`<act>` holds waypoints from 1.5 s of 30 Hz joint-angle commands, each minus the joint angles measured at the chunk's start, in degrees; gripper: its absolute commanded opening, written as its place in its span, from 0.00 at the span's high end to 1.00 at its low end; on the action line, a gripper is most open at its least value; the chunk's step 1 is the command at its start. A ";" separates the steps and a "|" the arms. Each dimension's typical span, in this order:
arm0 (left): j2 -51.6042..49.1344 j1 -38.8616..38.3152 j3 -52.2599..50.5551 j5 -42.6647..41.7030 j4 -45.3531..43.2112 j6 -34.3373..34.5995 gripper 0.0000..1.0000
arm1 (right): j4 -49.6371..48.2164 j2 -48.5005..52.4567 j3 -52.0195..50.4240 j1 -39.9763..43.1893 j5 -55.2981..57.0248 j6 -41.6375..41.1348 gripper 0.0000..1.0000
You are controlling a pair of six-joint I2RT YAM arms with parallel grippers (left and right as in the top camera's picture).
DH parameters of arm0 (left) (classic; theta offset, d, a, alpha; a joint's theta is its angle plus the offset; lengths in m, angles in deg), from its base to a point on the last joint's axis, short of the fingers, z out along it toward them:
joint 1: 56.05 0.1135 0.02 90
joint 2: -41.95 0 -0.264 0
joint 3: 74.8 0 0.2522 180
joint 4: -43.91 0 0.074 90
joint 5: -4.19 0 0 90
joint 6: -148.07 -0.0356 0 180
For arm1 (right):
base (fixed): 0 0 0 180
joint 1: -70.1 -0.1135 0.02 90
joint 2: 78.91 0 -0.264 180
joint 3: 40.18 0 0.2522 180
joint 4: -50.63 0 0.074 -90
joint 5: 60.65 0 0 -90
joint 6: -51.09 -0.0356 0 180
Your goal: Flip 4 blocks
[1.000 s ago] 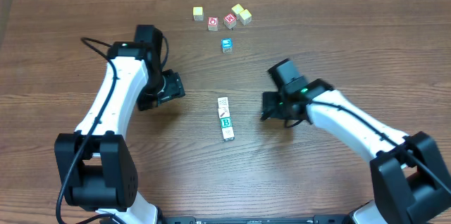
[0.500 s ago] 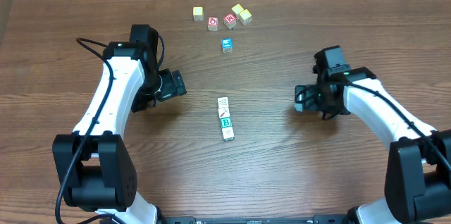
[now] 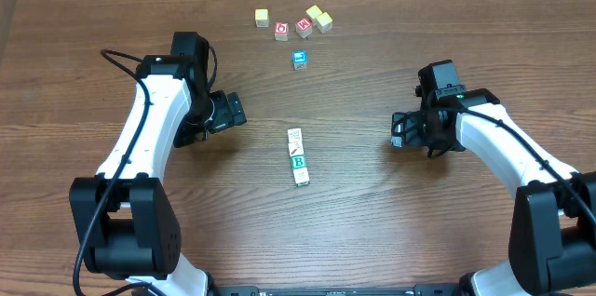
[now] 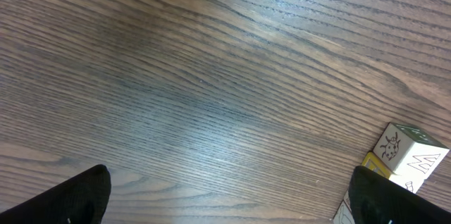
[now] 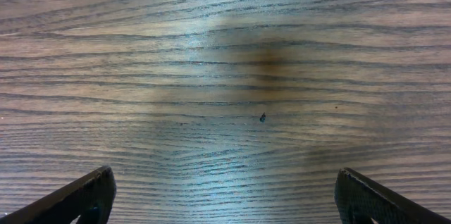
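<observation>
Left wrist view: the left gripper (image 4: pixel 236 199) is spread wide over bare table (image 4: pixel 211 76), and only its dark fingertips (image 4: pixel 77 192) poke in at the bottom corners. At the lower right an end block (image 4: pixel 411 152) shows, just inside the frame edge, its small drawing hard to read. In the right wrist view the right gripper (image 5: pixel 225 196) gapes too, with nothing but wood grain between its fingers. Overhead, the blocks (image 3: pixel 297 156) lie in a short touching row at centre frame between the two arms. The green B (image 3: pixel 298 161) is readable; the other faces are too small to make out. Other cubes (image 3: pixel 304 27) sit well apart at upper centre.
</observation>
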 commanded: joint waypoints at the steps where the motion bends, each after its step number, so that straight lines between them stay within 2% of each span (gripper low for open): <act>1: 0.44 -0.07 0.55 -0.02 -0.17 -1.11 0.00 | -0.17 -1.27 0.85 0.07 -0.09 1.09 0.00; 24: 0.44 -0.07 0.55 -0.02 -0.17 -1.11 0.00 | -0.15 -1.16 0.76 0.07 -0.11 1.09 0.00; 29: 0.44 -0.07 0.55 -0.02 -0.17 -1.11 0.00 | -0.15 -6.08 0.76 0.00 -0.09 1.09 0.00; 45: 0.44 -0.07 0.55 -0.02 -0.17 -1.11 0.00 | -0.13 -30.97 0.76 0.00 -0.09 1.09 0.00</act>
